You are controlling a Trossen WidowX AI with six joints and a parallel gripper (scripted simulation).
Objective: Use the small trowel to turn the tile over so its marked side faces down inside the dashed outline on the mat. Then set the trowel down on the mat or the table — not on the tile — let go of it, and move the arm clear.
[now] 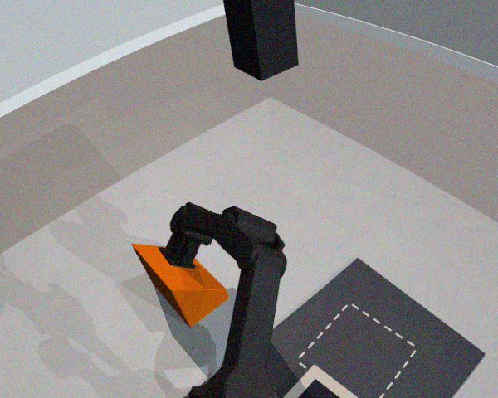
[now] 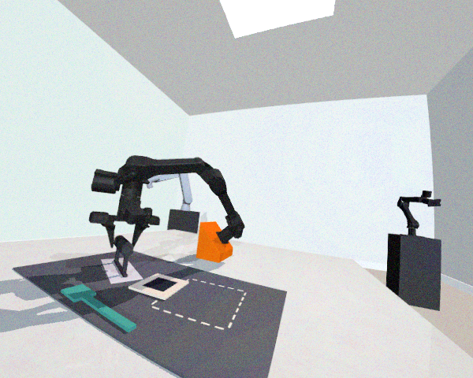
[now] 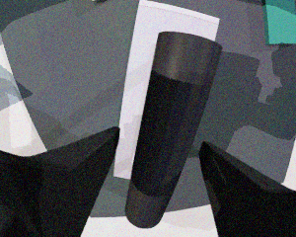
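Observation:
The small trowel has a pale flat blade and a black handle raised on a bracket. Its blade lies on the dark mat, beside the tile. My gripper is open, its fingertips on either side of the handle with gaps showing. The tile, cream-bordered with a dark square on its upper face, lies flat across a corner of the dashed outline. The top view does not show the gripper or trowel and cuts off the tile.
A teal flat tool lies on the mat near its edge, beside the trowel. My arm's orange base block stands behind the mat. Other arms on dark pedestals stand farther back.

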